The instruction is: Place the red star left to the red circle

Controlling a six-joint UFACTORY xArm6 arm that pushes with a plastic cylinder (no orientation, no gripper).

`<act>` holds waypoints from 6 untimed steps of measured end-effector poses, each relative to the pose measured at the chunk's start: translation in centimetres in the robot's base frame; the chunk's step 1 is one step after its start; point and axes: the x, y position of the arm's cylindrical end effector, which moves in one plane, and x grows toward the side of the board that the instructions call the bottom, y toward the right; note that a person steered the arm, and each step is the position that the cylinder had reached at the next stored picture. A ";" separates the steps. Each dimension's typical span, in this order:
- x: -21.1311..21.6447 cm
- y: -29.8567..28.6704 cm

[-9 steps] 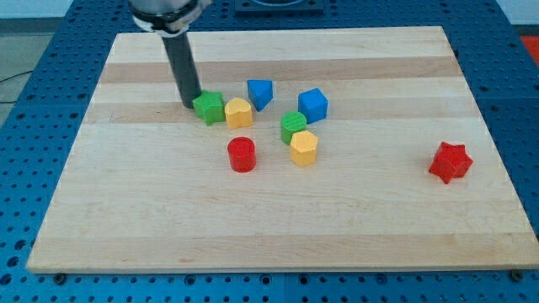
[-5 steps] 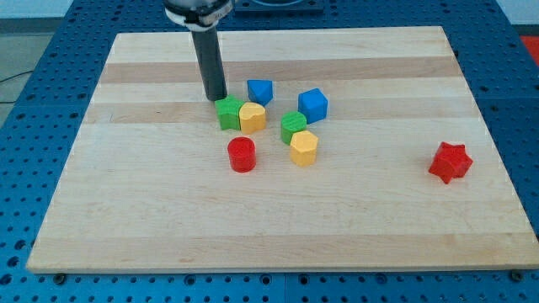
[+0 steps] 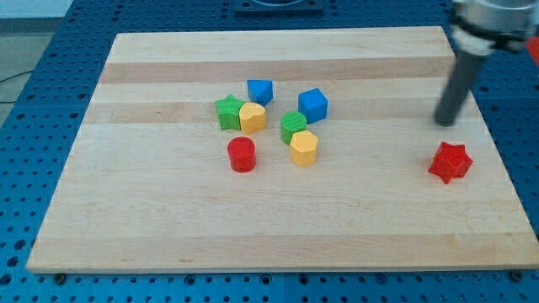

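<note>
The red star point(image 3: 449, 162) lies near the board's right edge. The red circle point(image 3: 242, 155) stands left of the middle, far from the star. My tip point(image 3: 444, 124) is at the view's right, just above the red star and apart from it. The rod leans up toward the view's top right corner.
A cluster sits above and right of the red circle: a green star point(image 3: 228, 112), a yellow block point(image 3: 252, 117), a blue block point(image 3: 260, 91), a blue cube point(image 3: 312, 104), a green block point(image 3: 293, 126) and a yellow block point(image 3: 304, 147). The wooden board point(image 3: 168, 227) lies on a blue perforated table.
My tip has moved from the green star at the cluster's left across to the right side, above the red star. The green star was pushed right against the yellow block earlier.
</note>
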 end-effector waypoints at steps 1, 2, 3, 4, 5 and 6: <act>7.6 -1.8; 8.2 -7.9; 7.6 -11.6; 11.4 -19.7; 13.7 -22.6; 12.9 -29.2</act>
